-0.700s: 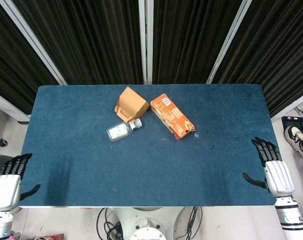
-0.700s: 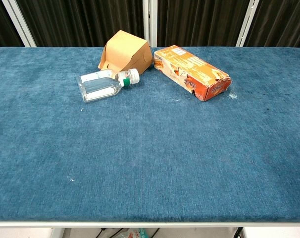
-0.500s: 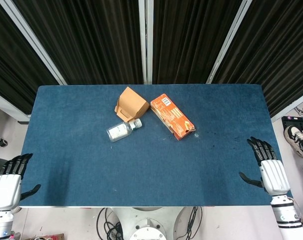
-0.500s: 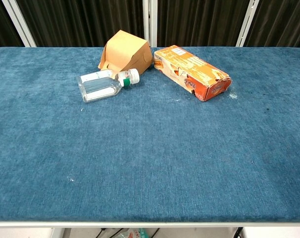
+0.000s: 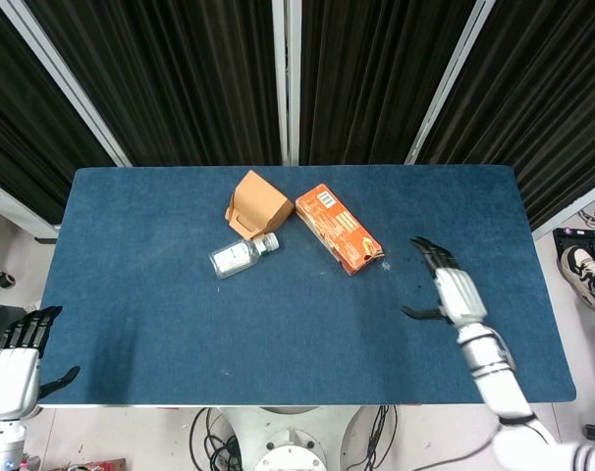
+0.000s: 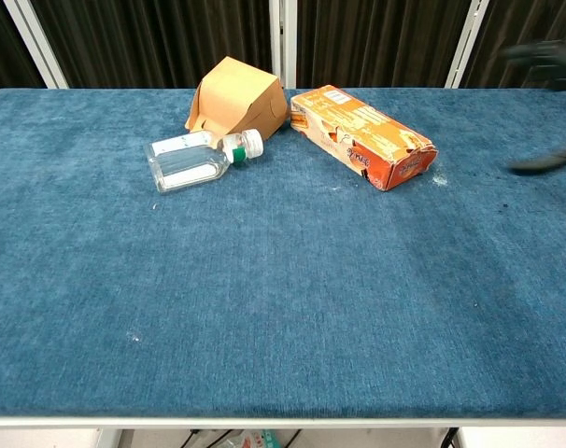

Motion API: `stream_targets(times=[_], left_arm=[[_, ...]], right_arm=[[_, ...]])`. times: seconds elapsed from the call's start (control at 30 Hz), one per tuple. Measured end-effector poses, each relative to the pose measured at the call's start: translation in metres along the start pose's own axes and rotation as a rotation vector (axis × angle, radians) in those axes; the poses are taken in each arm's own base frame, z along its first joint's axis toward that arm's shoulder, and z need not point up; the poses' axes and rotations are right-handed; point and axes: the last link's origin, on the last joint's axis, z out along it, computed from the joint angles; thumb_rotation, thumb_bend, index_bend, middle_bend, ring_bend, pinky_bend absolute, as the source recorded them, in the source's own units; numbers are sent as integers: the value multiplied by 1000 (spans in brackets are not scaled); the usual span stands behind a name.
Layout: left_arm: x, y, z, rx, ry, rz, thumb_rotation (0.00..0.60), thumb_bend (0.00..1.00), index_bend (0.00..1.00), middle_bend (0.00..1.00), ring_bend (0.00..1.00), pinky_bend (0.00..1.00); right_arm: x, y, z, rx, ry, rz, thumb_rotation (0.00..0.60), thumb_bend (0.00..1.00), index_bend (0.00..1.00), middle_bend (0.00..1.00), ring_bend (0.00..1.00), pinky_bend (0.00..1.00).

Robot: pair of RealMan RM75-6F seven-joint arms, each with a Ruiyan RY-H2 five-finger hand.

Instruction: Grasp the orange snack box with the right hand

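While the right robot hand (image 5: pixel 454 289) hovers open-fingered, the orange snack box (image 5: pixel 339 229) lies closed beside it.

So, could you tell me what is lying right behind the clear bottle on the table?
Directly behind the clear bottle sits the tan cardboard carton, touching or nearly touching it near the white cap. Its base and back side are hidden. The orange snack box lies apart, to the right.
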Motion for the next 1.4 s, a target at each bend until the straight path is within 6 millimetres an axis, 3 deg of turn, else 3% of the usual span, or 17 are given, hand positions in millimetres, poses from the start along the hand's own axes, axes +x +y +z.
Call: stream_targets(times=[0.2,0.3,0.5,0.8,0.9,0.97,1.0,1.07,1.17,1.4], left_arm=[[0,-5,-4,16,2,-6,600,20,134,159,139,191],[0,-9,-6,27,2,-10,600,20,134,159,139,191],[-1,-16,-10,47,-7,-15,600,19,134,159,139,191],[-3,-21,-12,56,-13,-23,600,20,134,159,139,191],[-3,-22,-13,62,-14,-25,600,19,134,159,139,191],[-3,-23,-13,64,-15,-24,600,20,134,159,140,191],[-3,-23,-13,64,-16,-24,600,20,134,159,140,191],[-3,-23,-14,64,-14,-23,600,20,134,159,139,191],[-2,-23,-14,66,-13,-23,600,20,134,159,139,191],[1,-22,-14,66,-7,-19,600,20,134,159,139,191]], right_arm=[[-48,-46,78,-37,-33,49,600,24,0,0,0,0],[-70,-65,107,-75,-35,52,600,24,0,0,0,0],[-96,-80,144,-161,-23,53,600,19,0,0,0,0],[-109,-66,163,-266,-20,126,600,19,0,0,0,0],[-109,-60,168,-288,-6,143,600,103,3,22,0,39],[-108,-57,169,-289,8,152,600,290,109,122,53,193],[-107,-57,170,-283,17,156,600,384,215,203,124,317],[-106,-57,171,-270,32,162,600,486,381,321,249,470],[-103,-56,171,-241,56,173,600,502,466,372,293,499],[-83,-48,158,-125,91,196,600,497,475,365,292,499]])
